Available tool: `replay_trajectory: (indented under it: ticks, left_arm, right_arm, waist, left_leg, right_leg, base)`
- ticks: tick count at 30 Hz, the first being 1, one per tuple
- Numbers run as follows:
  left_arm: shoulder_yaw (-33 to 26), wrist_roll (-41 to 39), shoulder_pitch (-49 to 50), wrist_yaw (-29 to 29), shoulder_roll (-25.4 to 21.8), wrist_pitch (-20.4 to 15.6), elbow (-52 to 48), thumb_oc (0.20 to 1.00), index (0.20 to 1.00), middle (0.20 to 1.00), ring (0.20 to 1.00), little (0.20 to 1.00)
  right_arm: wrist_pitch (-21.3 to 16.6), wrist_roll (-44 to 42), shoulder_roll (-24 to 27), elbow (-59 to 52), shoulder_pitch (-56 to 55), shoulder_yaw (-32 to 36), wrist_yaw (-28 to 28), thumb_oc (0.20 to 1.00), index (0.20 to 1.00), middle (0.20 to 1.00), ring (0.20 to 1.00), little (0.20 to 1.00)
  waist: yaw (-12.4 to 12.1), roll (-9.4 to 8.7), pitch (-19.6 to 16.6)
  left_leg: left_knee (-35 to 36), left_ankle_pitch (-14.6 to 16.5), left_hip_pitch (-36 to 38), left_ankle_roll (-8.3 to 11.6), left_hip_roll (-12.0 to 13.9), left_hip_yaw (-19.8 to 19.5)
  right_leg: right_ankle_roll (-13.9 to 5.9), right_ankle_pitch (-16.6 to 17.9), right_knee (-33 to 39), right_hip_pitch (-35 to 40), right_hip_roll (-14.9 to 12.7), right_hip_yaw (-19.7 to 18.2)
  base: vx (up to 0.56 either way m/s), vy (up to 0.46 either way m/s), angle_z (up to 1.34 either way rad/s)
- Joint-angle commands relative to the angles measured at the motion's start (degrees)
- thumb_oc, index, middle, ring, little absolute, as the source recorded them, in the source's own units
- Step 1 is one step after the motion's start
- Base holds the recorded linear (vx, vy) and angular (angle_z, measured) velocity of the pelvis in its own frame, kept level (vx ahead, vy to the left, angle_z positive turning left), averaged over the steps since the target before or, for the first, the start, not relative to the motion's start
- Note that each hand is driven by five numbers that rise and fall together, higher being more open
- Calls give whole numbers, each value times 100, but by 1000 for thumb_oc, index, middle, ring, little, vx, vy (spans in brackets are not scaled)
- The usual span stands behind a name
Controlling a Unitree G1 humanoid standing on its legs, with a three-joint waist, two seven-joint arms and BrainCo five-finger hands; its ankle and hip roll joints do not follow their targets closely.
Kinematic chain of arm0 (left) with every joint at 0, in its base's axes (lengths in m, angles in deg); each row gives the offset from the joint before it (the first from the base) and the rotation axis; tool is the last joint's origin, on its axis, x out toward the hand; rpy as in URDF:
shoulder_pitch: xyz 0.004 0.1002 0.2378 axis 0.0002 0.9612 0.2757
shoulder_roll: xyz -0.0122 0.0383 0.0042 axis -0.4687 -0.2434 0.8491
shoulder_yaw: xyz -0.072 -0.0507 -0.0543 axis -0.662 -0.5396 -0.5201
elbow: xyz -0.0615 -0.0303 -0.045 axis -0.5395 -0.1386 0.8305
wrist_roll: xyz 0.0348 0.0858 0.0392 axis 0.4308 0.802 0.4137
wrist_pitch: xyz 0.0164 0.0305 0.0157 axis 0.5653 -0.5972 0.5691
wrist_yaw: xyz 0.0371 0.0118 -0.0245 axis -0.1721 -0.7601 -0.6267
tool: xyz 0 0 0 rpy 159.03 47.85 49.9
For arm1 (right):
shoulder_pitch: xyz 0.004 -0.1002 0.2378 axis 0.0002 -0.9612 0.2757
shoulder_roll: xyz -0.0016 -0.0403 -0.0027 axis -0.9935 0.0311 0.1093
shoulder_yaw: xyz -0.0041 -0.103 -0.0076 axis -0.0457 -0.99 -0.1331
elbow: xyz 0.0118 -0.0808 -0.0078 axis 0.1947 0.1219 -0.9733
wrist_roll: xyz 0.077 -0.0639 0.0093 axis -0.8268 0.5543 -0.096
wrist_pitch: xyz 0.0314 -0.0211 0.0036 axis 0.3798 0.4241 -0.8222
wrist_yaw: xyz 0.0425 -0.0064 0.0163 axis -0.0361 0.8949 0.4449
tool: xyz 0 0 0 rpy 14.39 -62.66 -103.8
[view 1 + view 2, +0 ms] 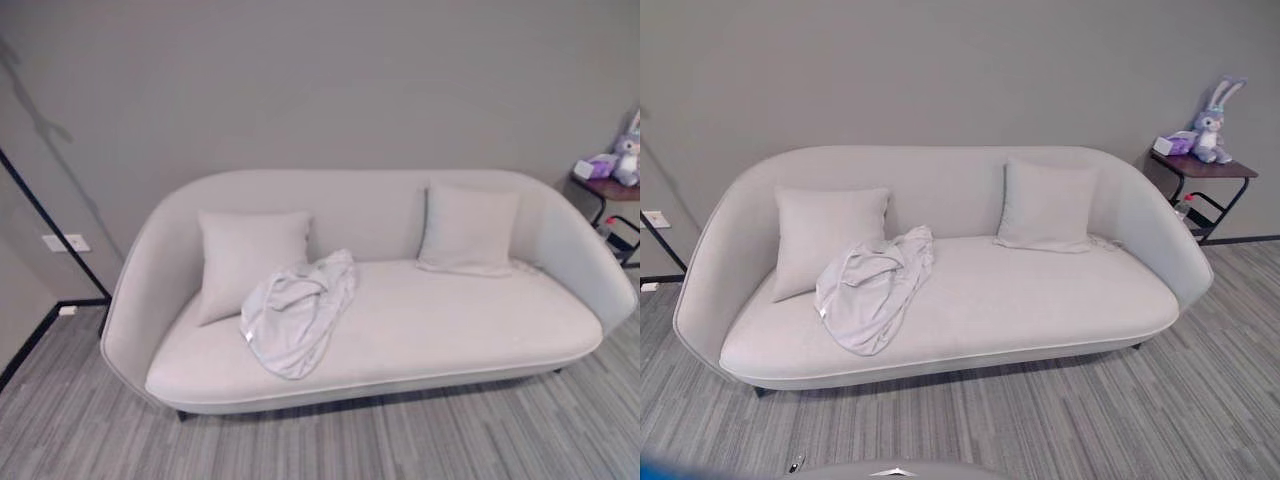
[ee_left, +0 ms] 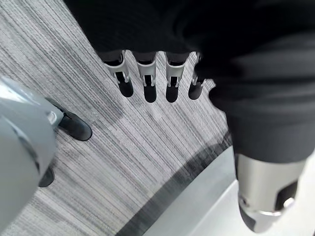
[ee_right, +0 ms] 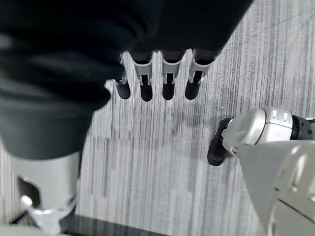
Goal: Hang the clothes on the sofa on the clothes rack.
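In the left eye view, a pale grey sofa (image 1: 400,330) stands against a plain wall on striped grey carpet. A crumpled light garment (image 1: 297,312) lies on the seat toward the sofa's left end, its upper folds resting against the lower corner of the left cushion (image 1: 250,255) and its lower edge reaching close to the seat's front edge. It looks dropped loosely rather than folded, so a bunched ridge near its top probably offers the easiest pinch. A second cushion (image 1: 468,230) leans against the backrest toward the right end, well apart from the garment.

In the right eye view, a small side table (image 1: 1200,172) stands just past the sofa's right end, carrying a plush rabbit (image 1: 1212,122) and a small box beside it. Only a bit of the rack's black pole appears here, at the far left edge, so the rest probably lies outside this framing.

In the left wrist view, the left hand (image 2: 147,81) hangs over bare carpet, fingers straight and spread apart, holding nothing.

In the right wrist view, the right hand (image 3: 157,81) hangs likewise above the carpet, fingers straight and apart, empty. Both hands seem parked low because the approach to the sofa has not begun.
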State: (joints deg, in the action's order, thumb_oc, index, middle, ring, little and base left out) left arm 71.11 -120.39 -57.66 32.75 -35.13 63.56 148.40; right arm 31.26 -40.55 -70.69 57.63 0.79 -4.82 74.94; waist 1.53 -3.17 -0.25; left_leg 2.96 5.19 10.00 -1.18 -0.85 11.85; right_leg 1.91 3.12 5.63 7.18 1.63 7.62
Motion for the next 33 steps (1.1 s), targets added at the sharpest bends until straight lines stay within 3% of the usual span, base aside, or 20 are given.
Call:
replay_trajectory:
  ticks: [1, 7, 11, 14, 17, 18, 22, 25, 27, 30, 31, 33]
  left_arm:
    - [36, -137, -166, -62, 101, -138, 234, 1000, 1000, 1000, 1000, 1000]
    - [165, -8, -170, -159, 108, -138, 252, 1000, 1000, 1000, 1000, 1000]
    - [569, 107, -362, -220, 161, -177, 102, 1000, 1000, 1000, 1000, 1000]
    - [669, 74, -446, -240, 232, -220, 17, 1000, 1000, 1000, 1000, 1000]
    - [701, 48, -460, -288, 282, -222, 53, 1000, 1000, 1000, 1000, 1000]
    - [701, 47, -461, -290, 284, -223, 55, 1000, 1000, 1000, 1000, 1000]
    - [987, 9, -618, -267, 414, -285, 11, 1000, 1000, 1000, 1000, 1000]
    - [1051, -56, -677, -233, 489, -326, -27, 1000, 1000, 1000, 1000, 1000]
    - [963, -6, -629, -327, 505, -259, 117, 1000, 1000, 1000, 1000, 1000]
    - [982, 92, -728, -329, 434, -245, 149, 1000, 1000, 1000, 1000, 1000]
    - [981, 93, -728, -328, 432, -245, 149, 1000, 1000, 1000, 1000, 1000]
    - [1325, 627, -922, -373, 326, -256, 70, 1000, 1000, 1000, 1000, 1000]
  right_arm:
    - [-95, 179, -71, 413, 512, 106, 152, 1000, 1000, 1000, 1000, 1000]
    - [-139, 490, -58, 410, 483, -71, 226, 1000, 1000, 1000, 1000, 1000]
    - [-186, 933, 4, 421, 544, -310, 238, 1000, 1000, 1000, 1000, 1000]
    - [-186, 1121, 65, 368, 564, -374, 256, 1000, 1000, 1000, 1000, 1000]
    - [-162, 1405, 144, 329, 582, -477, 280, 1000, 1000, 1000, 1000, 1000]
    - [-161, 1407, 146, 329, 581, -476, 280, 1000, 1000, 1000, 1000, 1000]
    - [-228, 1583, 239, 106, 629, -628, 246, 1000, 1000, 1000, 1000, 1000]
    - [-284, 1744, 338, -116, 672, -741, 231, 1000, 1000, 1000, 1000, 1000]
    - [-210, 2183, 353, -75, 703, -913, 397, 1000, 1000, 1000, 1000, 1000]
    - [-100, 2272, 300, -114, 659, -923, 580, 1000, 1000, 1000, 1000, 1000]
    - [-99, 2272, 297, -117, 657, -924, 578, 1000, 1000, 1000, 1000, 1000]
    - [-213, 2355, 273, -233, 704, -997, 575, 1000, 1000, 1000, 1000, 1000]
  waist:
    - [-26, 185, 60]
    - [-26, 188, 97]
    - [-16, 128, 418]
    - [58, 167, 518]
    - [66, 164, 464]
    - [66, 164, 460]
    - [102, 304, 482]
    - [131, 442, 507]
    - [62, 505, 409]
    - [53, 429, 340]
    - [54, 420, 336]
    - [69, 270, 268]
  left_leg:
    - [184, -616, -203, 389, 475, 76]
    - [134, -605, -221, 390, 451, 31]
    - [-1067, -487, -1015, 507, 504, -16]
    - [-1525, -713, -1440, 708, 852, 130]
    - [-945, -874, -1319, 689, 1186, 233]
    - [-908, -896, -1305, 692, 1182, 235]
    - [50, -1513, -1359, 875, 1681, -36]
    - [120, -1715, -1634, 1007, 1985, 300]
    - [-13, -1621, -1610, 1014, 1895, 247]
    - [-739, -1365, -1956, 989, 1626, 190]
    - [-761, -1349, -1968, 985, 1619, 191]
    - [-1033, -1020, -2119, 826, 1278, 349]
  right_leg:
    - [-618, -272, -78, 188, -463, -187]
    - [-611, -291, -85, 218, -477, -168]
    - [-498, -344, -217, 147, -579, -161]
    - [-437, -381, -237, 82, -594, -57]
    - [-523, -414, -267, 33, -738, -15]
    - [-522, -419, -274, 28, -739, -15]
    - [-617, -612, -483, -80, -878, -65]
    - [-724, -734, -566, -12, -1114, -119]
    - [-809, -809, -550, 199, -1287, -216]
    - [-919, -729, -461, 430, -1682, -226]
    - [-924, -730, -459, 428, -1692, -225]
    - [-1065, -455, -519, 309, -2090, -279]
  base:
    - [7, 2, 5]
    - [2, 2, 12]
    - [-121, -6, 10]
    - [-44, 63, 35]
    - [99, 116, 22]
    - [91, 102, 3]
    - [155, 179, 8]
    - [343, 324, 21]
    - [447, 271, -2]
    - [390, 214, -21]
    - [293, 206, 21]
    - [353, 279, 11]
